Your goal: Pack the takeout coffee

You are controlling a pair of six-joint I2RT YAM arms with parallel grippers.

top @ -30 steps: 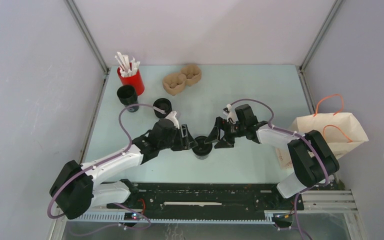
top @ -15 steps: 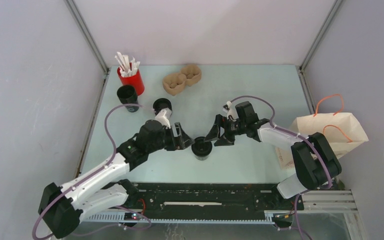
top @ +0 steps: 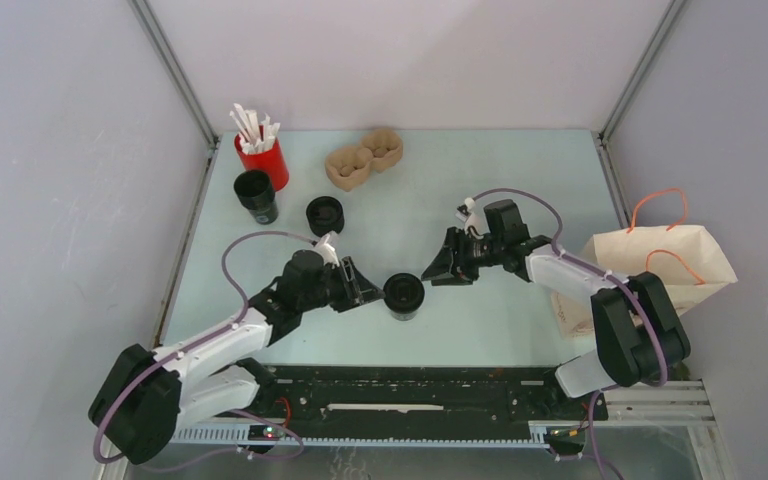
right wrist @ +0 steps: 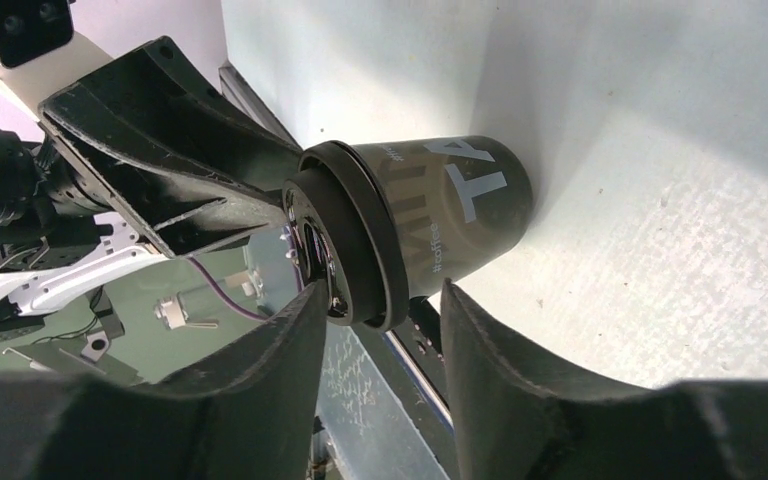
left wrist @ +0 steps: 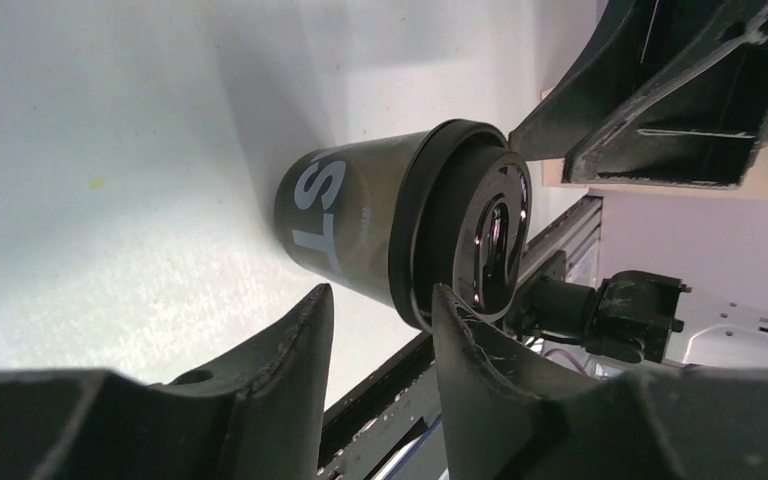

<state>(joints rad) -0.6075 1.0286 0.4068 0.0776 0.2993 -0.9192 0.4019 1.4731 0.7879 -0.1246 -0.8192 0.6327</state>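
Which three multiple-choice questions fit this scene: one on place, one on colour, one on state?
1. Where is the brown paper bag?
A. beside the table's right edge
B. far left corner
C. between the arms
2. What colour is the cup holding white sticks?
A. blue
B. red
C. green
3. How is the lidded coffee cup?
A. lying down
B. lifted by a pincer
C. upright on the table
Key: 1 A, it stands far right. 2 B, its wall is red. 3 C, its lid faces up between the open left pincer and right pincer.
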